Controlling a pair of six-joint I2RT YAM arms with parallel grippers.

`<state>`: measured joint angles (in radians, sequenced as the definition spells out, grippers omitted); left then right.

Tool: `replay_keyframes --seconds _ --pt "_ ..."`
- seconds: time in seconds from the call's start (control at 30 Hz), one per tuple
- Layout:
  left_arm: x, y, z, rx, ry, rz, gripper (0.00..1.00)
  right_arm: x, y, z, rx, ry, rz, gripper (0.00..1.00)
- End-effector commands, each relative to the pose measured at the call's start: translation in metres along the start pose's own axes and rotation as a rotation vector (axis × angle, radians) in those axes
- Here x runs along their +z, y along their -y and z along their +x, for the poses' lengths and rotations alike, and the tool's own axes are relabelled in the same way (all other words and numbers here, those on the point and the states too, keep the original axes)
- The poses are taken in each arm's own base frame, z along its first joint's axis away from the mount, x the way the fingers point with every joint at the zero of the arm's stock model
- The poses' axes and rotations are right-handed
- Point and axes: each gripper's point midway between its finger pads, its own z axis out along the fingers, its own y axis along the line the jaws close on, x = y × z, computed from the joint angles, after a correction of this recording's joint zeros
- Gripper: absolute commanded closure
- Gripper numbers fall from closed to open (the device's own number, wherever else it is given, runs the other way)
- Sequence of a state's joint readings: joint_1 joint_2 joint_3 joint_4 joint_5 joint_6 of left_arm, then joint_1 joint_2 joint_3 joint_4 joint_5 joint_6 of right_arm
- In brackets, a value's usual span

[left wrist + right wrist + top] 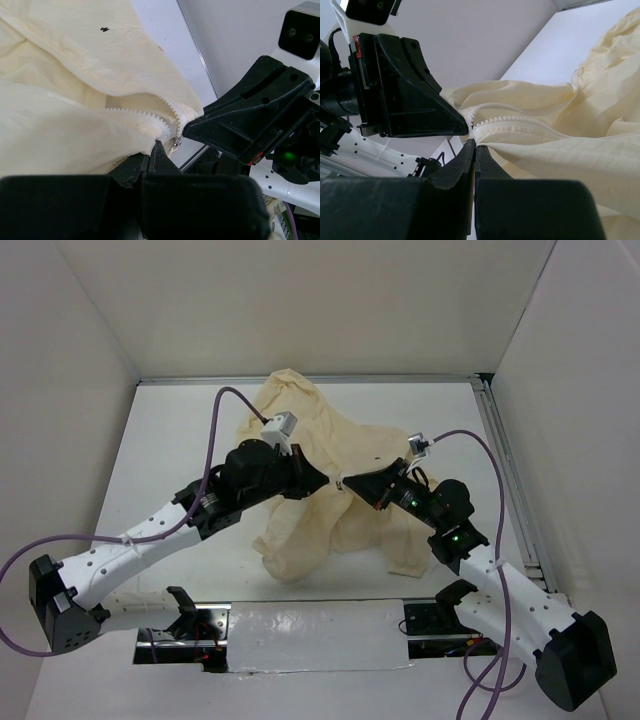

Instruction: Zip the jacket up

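The cream jacket (320, 465) lies wrinkled in the middle of the table, lifted where both grippers meet. My left gripper (327, 481) is shut on the jacket's edge (125, 145) just beside the zipper's lower end. My right gripper (346, 483) faces it tip to tip and is shut on the fabric at the zipper's end (482, 127). Two rows of white zipper teeth (145, 116) run apart from that point, so the front stands open. A small metal zipper pull (176, 142) hangs between the two gripper tips. In the right wrist view the teeth (520, 119) converge at my shut fingertips (470, 150).
White walls enclose the table on three sides. A metal rail (505, 465) runs along the right side. A silver taped strip (315, 635) lies at the near edge between the two arm bases. A purple cable (225, 405) loops above the left arm.
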<state>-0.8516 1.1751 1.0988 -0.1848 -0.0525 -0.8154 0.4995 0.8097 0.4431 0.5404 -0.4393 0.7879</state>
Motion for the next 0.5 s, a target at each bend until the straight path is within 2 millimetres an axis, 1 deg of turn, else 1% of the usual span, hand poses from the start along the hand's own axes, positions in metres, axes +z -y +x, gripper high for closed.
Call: replay_keyframes --seconds 0.0,0.13,0.23,0.33,0.47 --pt "-0.009 0.020 -0.022 0.001 0.081 0.087 1.00 0.002 -0.017 -0.015 -0.021 0.060 -0.061 1.00" --pt "-0.009 0.018 -0.020 -0.007 0.082 0.082 1.00 0.001 -0.012 -0.016 -0.019 0.064 -0.031 1.00" --pt "-0.010 0.018 -0.020 -0.016 0.088 0.088 1.00 0.002 -0.010 -0.012 -0.004 0.044 -0.026 1.00" --pt "-0.013 0.022 -0.026 -0.021 0.118 0.106 1.00 0.003 -0.008 -0.006 0.011 0.019 -0.030 1.00" --pt "-0.015 0.024 -0.028 -0.022 0.130 0.119 1.00 0.003 -0.009 -0.005 0.026 0.015 -0.035 1.00"
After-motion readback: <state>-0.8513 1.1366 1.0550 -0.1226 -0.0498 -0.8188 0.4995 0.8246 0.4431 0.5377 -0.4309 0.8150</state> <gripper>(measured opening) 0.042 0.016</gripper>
